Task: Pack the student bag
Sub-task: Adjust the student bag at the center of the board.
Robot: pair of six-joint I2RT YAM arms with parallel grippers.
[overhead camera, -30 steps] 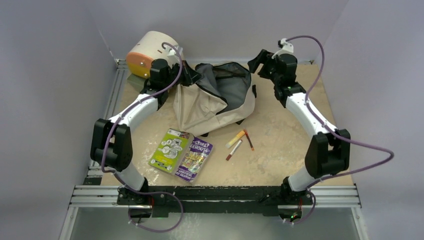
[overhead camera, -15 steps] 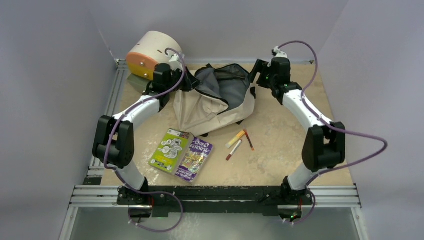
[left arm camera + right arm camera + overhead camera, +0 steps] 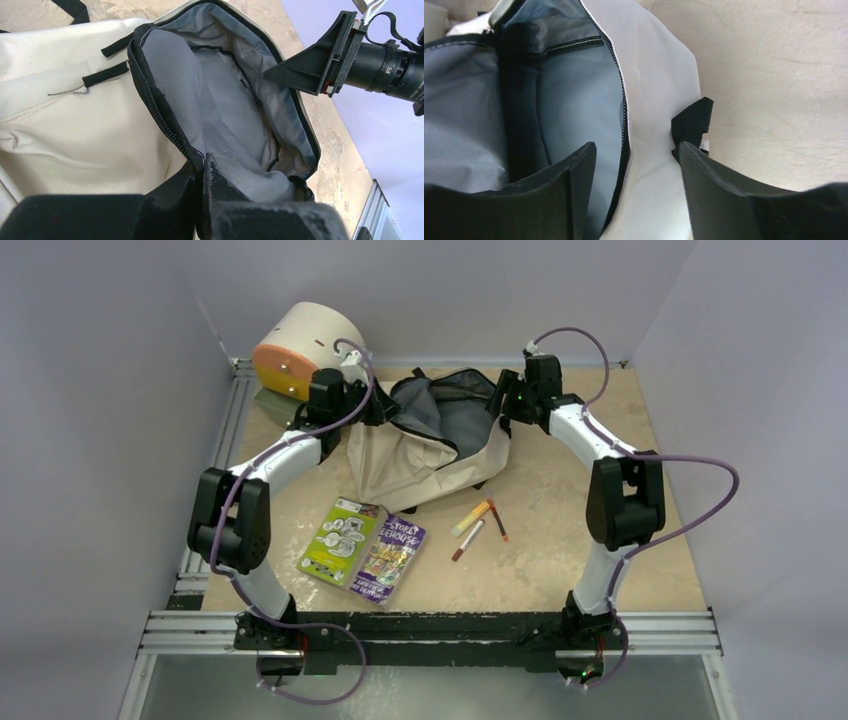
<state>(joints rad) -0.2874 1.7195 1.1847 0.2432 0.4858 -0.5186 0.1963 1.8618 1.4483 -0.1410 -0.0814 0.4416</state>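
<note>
The bag [image 3: 425, 452] lies at the far middle of the table [image 3: 560, 540], between the two arms, with its mouth open and its grey lining showing. The left gripper [image 3: 202, 172] is clamped on the zip edge at the left side of the mouth, pinching fabric and lining together. The right gripper [image 3: 634, 165] has its jaws apart and straddles the right rim. One finger [image 3: 569, 185] is inside over the lining and the other is outside by a black strap loop [image 3: 691, 122] (nothing is pinched there yet).

The step in hand looks like spreading the mouth wide for loading. On that reading, the next move calls for the right jaws to close on the rim. They would then draw gently away from the left hold, pulling the opening taut without dragging the bag.

The two books [image 3: 362, 548] and the pens [image 3: 477, 522] lie on the table nearer the arms, apart from the bag, and are not yet packed.
</note>
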